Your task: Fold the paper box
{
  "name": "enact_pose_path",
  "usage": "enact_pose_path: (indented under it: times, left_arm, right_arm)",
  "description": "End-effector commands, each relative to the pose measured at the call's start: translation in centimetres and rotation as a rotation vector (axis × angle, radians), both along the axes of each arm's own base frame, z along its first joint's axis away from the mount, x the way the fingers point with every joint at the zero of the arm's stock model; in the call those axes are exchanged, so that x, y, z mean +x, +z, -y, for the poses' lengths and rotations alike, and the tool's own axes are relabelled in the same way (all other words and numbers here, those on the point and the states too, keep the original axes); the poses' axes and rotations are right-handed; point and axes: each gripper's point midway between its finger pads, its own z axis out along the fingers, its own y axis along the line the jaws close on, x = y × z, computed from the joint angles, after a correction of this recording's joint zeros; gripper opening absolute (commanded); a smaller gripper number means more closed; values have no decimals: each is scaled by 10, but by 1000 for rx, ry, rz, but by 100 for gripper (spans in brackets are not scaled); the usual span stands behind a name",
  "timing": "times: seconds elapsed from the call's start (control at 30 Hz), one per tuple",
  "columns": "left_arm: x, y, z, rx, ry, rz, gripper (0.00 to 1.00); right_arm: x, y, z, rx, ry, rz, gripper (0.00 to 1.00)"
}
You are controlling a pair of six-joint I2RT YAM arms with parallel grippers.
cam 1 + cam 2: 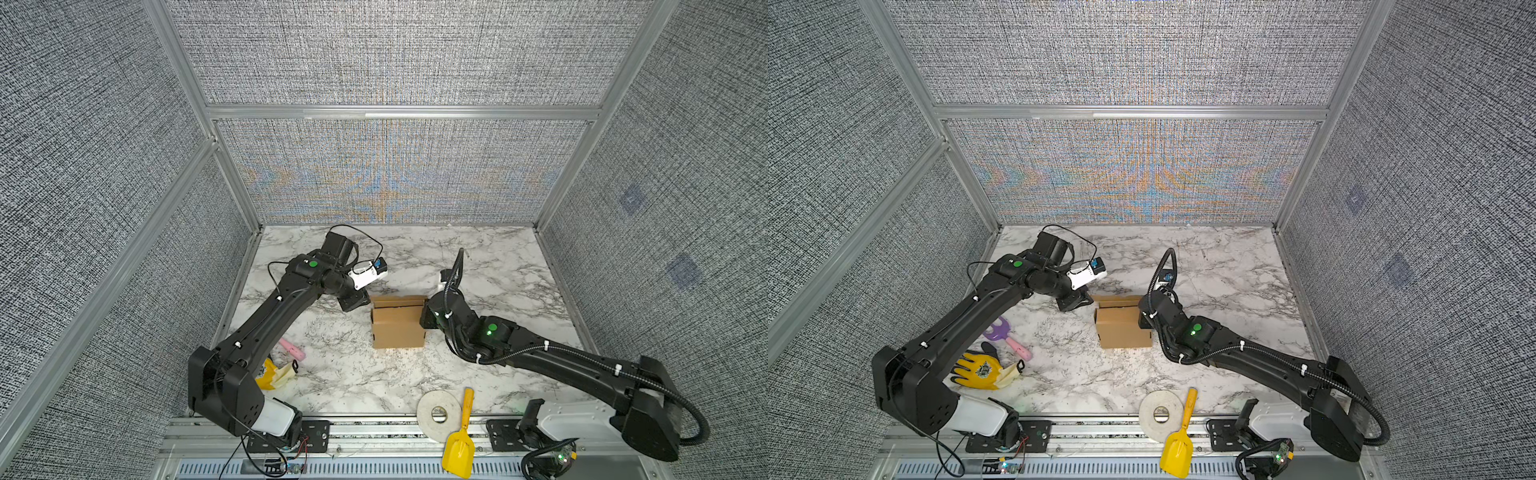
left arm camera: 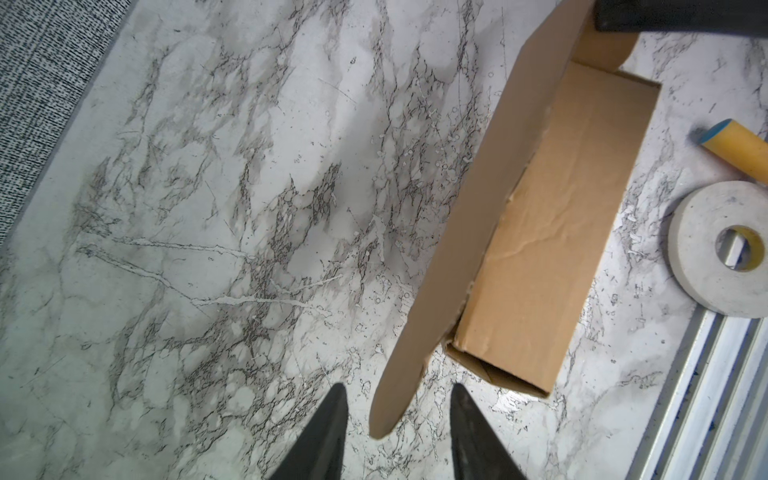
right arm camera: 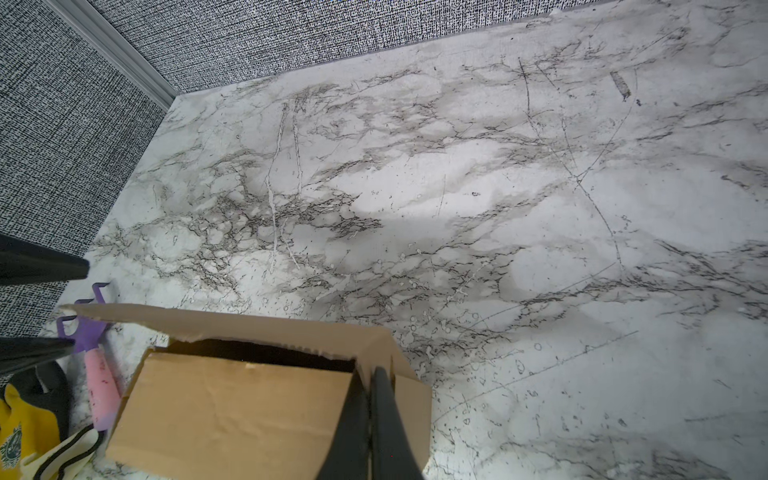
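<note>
Now left gripper (image 2: 397, 386) straddles paper box (image 2: 540, 249) flap, jaws apart; right gripper (image 3: 371, 372) closed, perhaps pinching it.

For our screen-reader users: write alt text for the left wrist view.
A long flap of the brown paper box rises off the marble table, its rounded tip between the fingertips of the open left pincer, with a gap on each side. A white tape roll and a yellow handle lie beyond the box.
</note>
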Motion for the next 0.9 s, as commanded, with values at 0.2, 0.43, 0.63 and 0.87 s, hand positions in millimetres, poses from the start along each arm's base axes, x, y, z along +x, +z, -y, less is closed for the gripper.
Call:
enact_pose_path:
  times: [0.2, 0.43, 0.63, 0.87]
  left_arm:
    - [1, 4, 5, -38, 25, -18, 14]
    - [3, 7, 4, -88, 177, -76, 9]
    - [-4, 2, 12, -173, 282, -197, 8]
    - [-11, -2, 18, -226, 345, -302, 5]
  right_arm:
    - [-18, -30, 9, -70, 8, -113, 0]
    - [-19, -30, 8, -72, -13, -107, 0]
    - [-19, -32, 7, -76, -19, -106, 0]
    - [-19, -32, 7, -81, -22, -107, 0]
